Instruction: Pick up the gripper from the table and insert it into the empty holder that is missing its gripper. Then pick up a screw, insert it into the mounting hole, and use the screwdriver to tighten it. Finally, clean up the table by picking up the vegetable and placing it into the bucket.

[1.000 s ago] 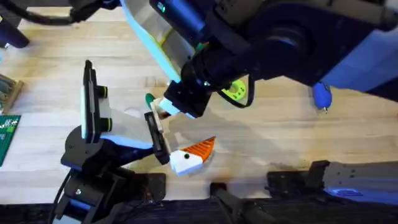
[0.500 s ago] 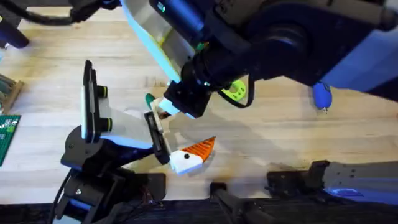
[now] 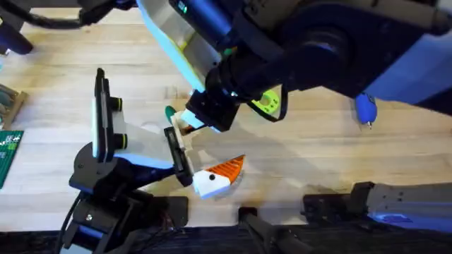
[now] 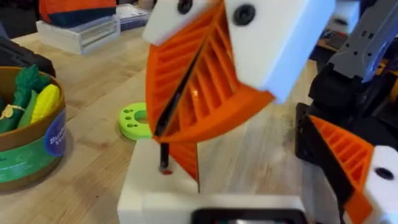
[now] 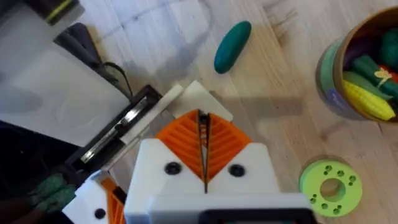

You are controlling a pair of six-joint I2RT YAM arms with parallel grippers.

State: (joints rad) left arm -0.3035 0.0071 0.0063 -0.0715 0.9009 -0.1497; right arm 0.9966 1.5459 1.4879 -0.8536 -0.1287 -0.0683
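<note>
Pincer fingers [image 5: 204, 144] of the right arm are pressing together on a thin dark screw over the holder [image 3: 106, 130], while the left pincer [image 3: 325, 206] is resting low on the desk [image 3: 56, 77], its opening impossible to tell, and the gripper [image 3: 217, 176] is sitting at the holder's bracket.

Right gripper [image 5: 203, 149] pads pressed together, pointing down; left gripper [image 3: 180, 125] not judgeable.

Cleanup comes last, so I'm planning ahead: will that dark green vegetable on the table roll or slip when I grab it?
The vegetable looks smooth and rounded, so it may roll if nudged sideways. It tapers at both ends, so a grip across its middle seems safest. Being small, it is probably light.
</note>
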